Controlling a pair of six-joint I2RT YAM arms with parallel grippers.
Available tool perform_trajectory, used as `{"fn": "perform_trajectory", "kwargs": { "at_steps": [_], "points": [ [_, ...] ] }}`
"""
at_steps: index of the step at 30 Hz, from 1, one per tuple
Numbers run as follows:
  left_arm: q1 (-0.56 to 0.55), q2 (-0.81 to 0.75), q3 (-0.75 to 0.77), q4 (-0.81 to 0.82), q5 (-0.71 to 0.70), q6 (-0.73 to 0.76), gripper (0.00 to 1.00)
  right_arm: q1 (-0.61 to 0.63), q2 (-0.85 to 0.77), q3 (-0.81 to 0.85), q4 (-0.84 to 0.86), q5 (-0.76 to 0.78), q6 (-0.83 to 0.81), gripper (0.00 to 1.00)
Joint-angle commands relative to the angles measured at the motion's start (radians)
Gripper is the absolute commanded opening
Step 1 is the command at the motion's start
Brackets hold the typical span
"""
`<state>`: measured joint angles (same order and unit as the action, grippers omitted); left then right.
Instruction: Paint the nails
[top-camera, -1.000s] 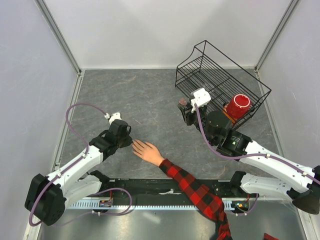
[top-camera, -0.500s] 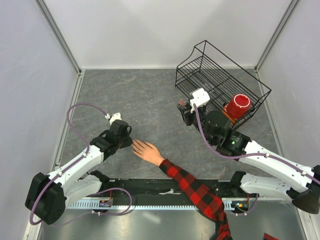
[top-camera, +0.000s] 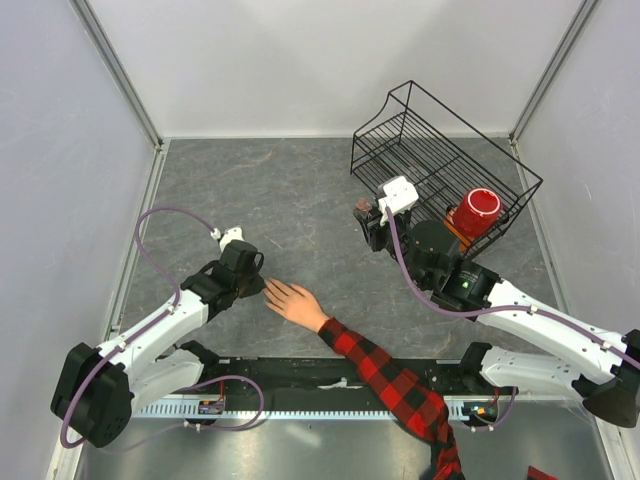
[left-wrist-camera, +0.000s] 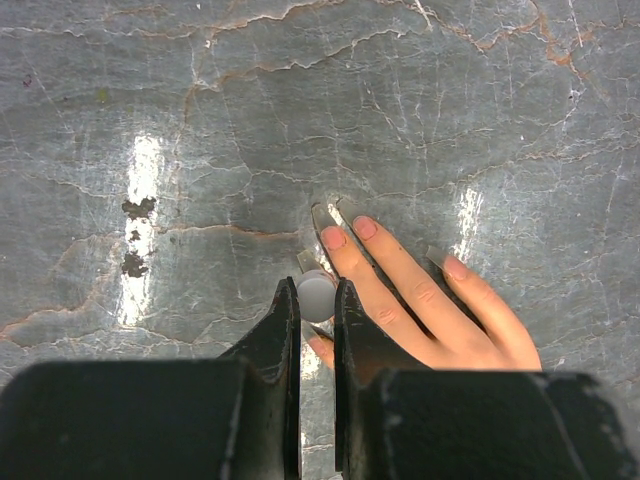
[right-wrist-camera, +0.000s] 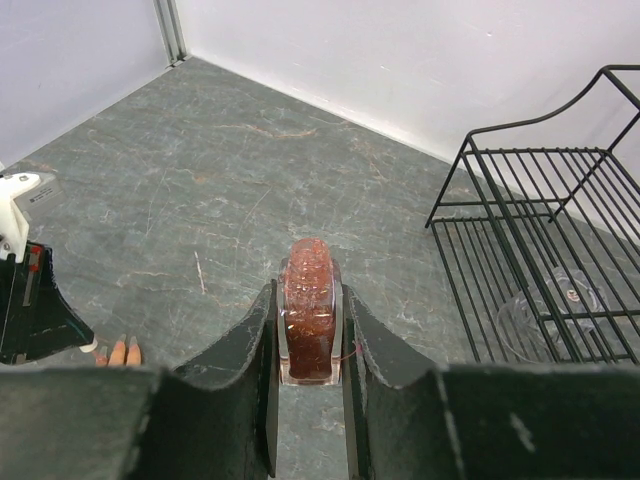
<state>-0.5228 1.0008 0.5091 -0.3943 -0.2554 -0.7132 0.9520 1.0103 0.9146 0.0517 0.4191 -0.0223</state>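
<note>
- Left gripper (left-wrist-camera: 317, 288) pinches a white cap (left-wrist-camera: 317, 299) just over the nails (left-wrist-camera: 333, 238) of the hand (left-wrist-camera: 430, 310), near centre, presumably to dab them.
- Right gripper (right-wrist-camera: 308, 292) clamps the red bottle (right-wrist-camera: 310, 330) upright, just right of centre, likely kept ready for re-dipping.
- Only the left wrist view resolves the nails (mere specks from overhead).

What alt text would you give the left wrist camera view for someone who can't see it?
The left end effector is shut on a small white round cap, right beside the fingers of a pale hand lying flat on a grey marbled table. The nails in view look pink.
</note>
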Motion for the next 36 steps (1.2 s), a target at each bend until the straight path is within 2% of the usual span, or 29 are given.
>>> {"fn": "perform_trajectory", "kwargs": {
  "at_steps": [1, 36],
  "points": [
    [0.006, -0.004, -0.007, 0.029, -0.03, -0.028, 0.02, -0.004, 0.007, 0.033, 0.031, -0.009, 0.01, 0.0],
    [0.023, 0.019, -0.006, 0.06, -0.053, 0.003, 0.02, -0.015, 0.027, 0.043, 0.025, -0.034, 0.015, 0.0]
  ]
}}
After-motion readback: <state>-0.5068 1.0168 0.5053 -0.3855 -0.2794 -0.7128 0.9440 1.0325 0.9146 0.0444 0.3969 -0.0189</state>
